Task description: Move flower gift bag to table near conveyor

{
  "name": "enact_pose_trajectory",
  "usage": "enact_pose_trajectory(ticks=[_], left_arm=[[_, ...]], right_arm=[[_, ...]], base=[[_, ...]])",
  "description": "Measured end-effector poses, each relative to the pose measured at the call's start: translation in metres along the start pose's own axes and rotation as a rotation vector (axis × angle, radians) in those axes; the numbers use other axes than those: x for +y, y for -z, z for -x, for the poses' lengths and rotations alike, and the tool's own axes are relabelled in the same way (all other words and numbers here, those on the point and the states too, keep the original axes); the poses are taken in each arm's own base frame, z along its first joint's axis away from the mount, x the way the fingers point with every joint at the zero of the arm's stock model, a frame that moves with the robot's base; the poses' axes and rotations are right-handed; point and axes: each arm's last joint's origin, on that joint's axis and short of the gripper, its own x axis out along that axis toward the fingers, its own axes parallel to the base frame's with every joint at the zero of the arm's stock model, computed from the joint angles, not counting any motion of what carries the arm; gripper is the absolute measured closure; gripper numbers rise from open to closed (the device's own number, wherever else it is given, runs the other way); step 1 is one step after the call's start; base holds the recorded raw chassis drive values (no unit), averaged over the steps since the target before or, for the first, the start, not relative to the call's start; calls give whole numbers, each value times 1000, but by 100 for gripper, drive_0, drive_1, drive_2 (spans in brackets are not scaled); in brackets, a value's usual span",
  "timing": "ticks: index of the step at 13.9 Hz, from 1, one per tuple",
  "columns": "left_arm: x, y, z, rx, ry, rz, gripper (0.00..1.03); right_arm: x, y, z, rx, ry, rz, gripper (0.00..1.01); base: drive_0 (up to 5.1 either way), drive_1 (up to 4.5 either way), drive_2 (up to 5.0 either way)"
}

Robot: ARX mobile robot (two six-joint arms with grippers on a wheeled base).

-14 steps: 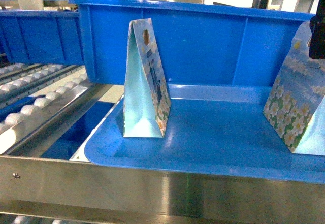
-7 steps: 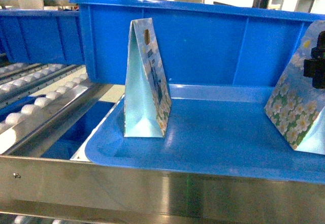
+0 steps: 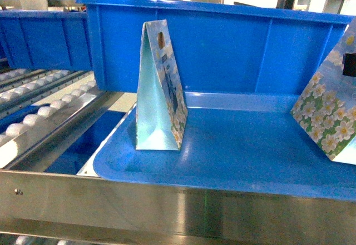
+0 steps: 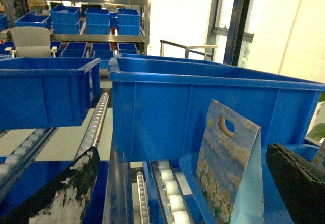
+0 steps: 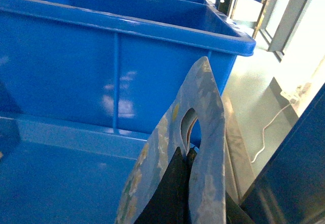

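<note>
The flower gift bag (image 3: pixel 327 116), printed with white daisies, hangs tilted at the right edge of the head view, its base just above the blue tray (image 3: pixel 233 161). My right gripper (image 3: pixel 350 64) is shut on the bag's top; most of it is cut off by the frame. In the right wrist view the gripper (image 5: pixel 186 183) pinches the bag (image 5: pixel 205 107) just below its handle hole. My left gripper (image 4: pixel 177 203) stands open and empty, with dark fingers (image 4: pixel 63 193) at both lower corners. The conveyor (image 3: pixel 39 114) of white rollers runs at the left. The table is out of view.
A second flowered bag (image 3: pixel 160 89) stands upright at the tray's left; it shows ahead of the left gripper (image 4: pixel 226 173), untouched. A big blue bin (image 3: pixel 222 45) rises behind the tray, with more bins (image 4: pixel 43 92) to the left. A steel rail (image 3: pixel 167 209) crosses the front.
The held bag has risen off the tray floor and shifted right, tilting more. The right gripper has slid almost out of the head view. The standing bag has not moved.
</note>
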Motion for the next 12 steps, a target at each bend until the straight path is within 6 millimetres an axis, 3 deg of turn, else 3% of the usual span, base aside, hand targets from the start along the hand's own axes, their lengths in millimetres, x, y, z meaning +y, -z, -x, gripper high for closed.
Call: enact_pose_trajectory(ticks=[6,12], left_arm=[[0,0,0,0,0,0,5],[0,0,0,0,0,0,5]], right_arm=[[8,-17,35,-67,-77,-33,99],[-13,-41,106,-212,-75,-75,99]], base=[[0,0,0],[0,0,0]])
